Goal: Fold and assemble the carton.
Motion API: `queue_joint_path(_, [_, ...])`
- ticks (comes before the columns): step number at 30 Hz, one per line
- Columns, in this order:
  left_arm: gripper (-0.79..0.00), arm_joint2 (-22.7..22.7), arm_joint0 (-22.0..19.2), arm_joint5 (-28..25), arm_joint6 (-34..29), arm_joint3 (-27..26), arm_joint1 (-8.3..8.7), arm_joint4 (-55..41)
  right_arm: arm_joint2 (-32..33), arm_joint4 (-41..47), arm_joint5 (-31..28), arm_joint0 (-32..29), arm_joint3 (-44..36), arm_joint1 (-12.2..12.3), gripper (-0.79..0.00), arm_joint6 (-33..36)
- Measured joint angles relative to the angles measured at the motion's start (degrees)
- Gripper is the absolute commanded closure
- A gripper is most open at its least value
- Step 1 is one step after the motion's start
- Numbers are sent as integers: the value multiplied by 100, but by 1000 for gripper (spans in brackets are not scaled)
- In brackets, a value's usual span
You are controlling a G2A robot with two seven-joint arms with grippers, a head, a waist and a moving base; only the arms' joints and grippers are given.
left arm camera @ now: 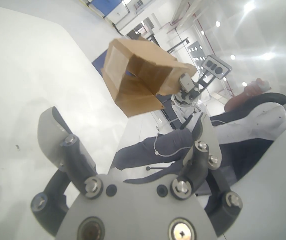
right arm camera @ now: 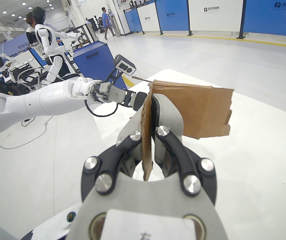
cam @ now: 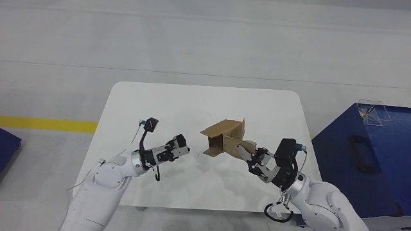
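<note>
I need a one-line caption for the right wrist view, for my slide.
Right gripper pinches one wall of the partly folded carton; the open left gripper faces it.

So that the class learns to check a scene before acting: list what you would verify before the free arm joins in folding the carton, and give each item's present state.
1. Right gripper shut on a wall of the carton: ok.
2. Left gripper open, holding nothing: ok.
3. Left gripper apart from the carton, with nothing in the gap between them: ok.
4. Carton's flaps folded shut: not ok, the end facing the left gripper is open.
5. Carton resting on the table: not ok, it is held up above the table.
</note>
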Motion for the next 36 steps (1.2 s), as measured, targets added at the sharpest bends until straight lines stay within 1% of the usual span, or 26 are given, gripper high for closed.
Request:
queue_joint_path(5, [-785, 194, -100, 265, 726, -56, -36, 1355, -156, 6, -36, 43, 28, -12, 0, 66])
queue_joint_path(7, [-785, 248, -97, 354, 1037, -88, -51, 1766, -229, -25, -43, 70, 36, -18, 0, 73])
queue_joint_path(11, [-785, 306, -82, 602, 1543, -124, -72, 2276, -341, -76, -54, 102, 39, -29, 0, 74])
queue_joint_path(12, [-785, 325, -78, 670, 1606, -126, -77, 2340, -364, -87, -53, 108, 40, -31, 0, 72])
queue_joint_path(13, [-767, 355, -69, 745, 1651, -126, -86, 2333, -395, -100, -53, 119, 47, -34, 0, 68])
queue_joint_path(17, [-763, 423, -96, 914, 1677, -113, -95, 2391, -501, -125, -44, 171, 71, -47, 0, 63])
queue_joint_path(21, [-782, 490, -122, 965, 1766, -98, -110, 2454, -577, -152, -30, 222, 81, -56, 0, 85])
queue_joint_path(25, [-736, 551, -133, 976, 1810, -84, -121, 2452, -661, -185, 2, 301, 152, -67, 0, 112])
queue_joint_path(26, [-705, 565, -138, 996, 1812, -70, -124, 2465, -681, -194, 10, 312, 157, -70, 0, 115])
queue_joint_path(27, [-650, 582, -143, 1009, 1809, -57, -127, 2463, -699, -203, 17, 321, 159, -72, 0, 117])
queue_joint_path(28, [-536, 607, -152, 1016, 1796, -46, -132, 2448, -718, -212, 25, 328, 157, -75, 0, 117])
queue_joint_path(29, [-345, 622, -160, 1013, 1790, -40, -135, 2441, -730, -216, 28, 330, 155, -76, 0, 117])
queue_joint_path(30, [-243, 633, -166, 1007, 1789, -34, -136, 2440, -739, -217, 30, 332, 155, -77, 0, 119])
queue_joint_path(31, [-86, 644, -172, 1001, 1789, -23, -137, 2444, -749, -219, 31, 335, 158, -78, 0, 124])
queue_joint_path(32, [0, 650, -176, 1000, 1790, -14, -138, 2448, -757, -221, 32, 338, 165, -79, 0, 129])
queue_joint_path(36, [0, 683, -200, 992, 1736, 37, -142, 2387, -819, -249, 33, 353, 193, -86, 0, 147])
